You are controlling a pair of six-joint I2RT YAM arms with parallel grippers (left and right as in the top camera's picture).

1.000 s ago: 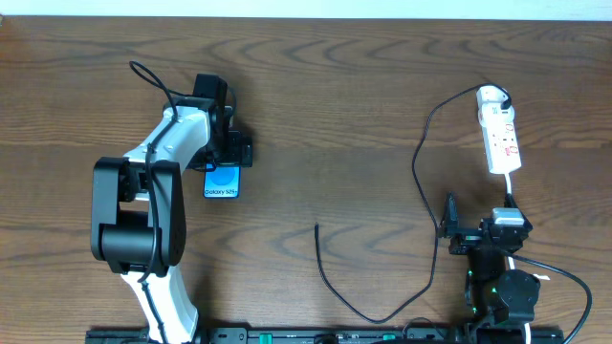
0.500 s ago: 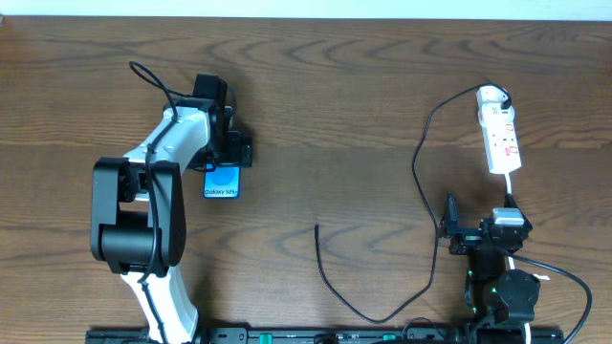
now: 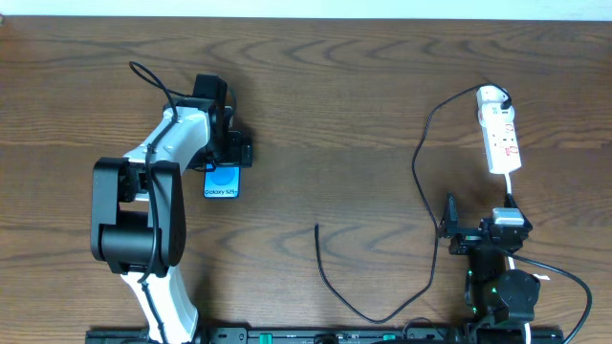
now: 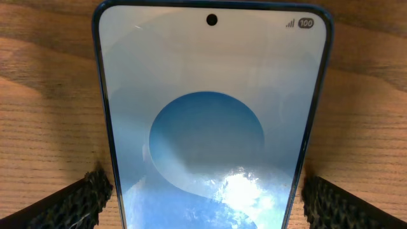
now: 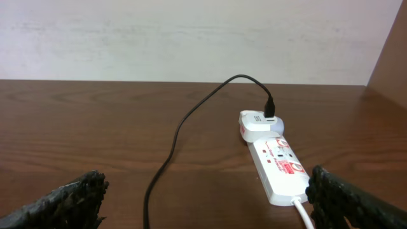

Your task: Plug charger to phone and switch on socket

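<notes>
Risk lies mostly in the gap between parts. The slim blue-screened smartphone point(image 3: 221, 182) lies flat on the dark wooden table point(image 3: 335, 86) under the left gripper point(image 4: 210, 202). Its black ridged fingers point(image 4: 86, 197) flank the phone's long edges; whether they press on it or merely stand beside it I cannot tell. The long thin black charger cable point(image 3: 418, 167) runs from the narrow white power strip point(image 3: 501, 137) at far right, and its small plug tip point(image 3: 317, 227) rests on bare wood, well apart from the phone. The right gripper point(image 5: 203, 207) hangs near the strip, fingers spread wide on nothing. A loose hold could let the phone skid as the plug is pushed in. Dragging the cable might tug the strip askew or pull its white adapter point(image 3: 491, 96) loose.
</notes>
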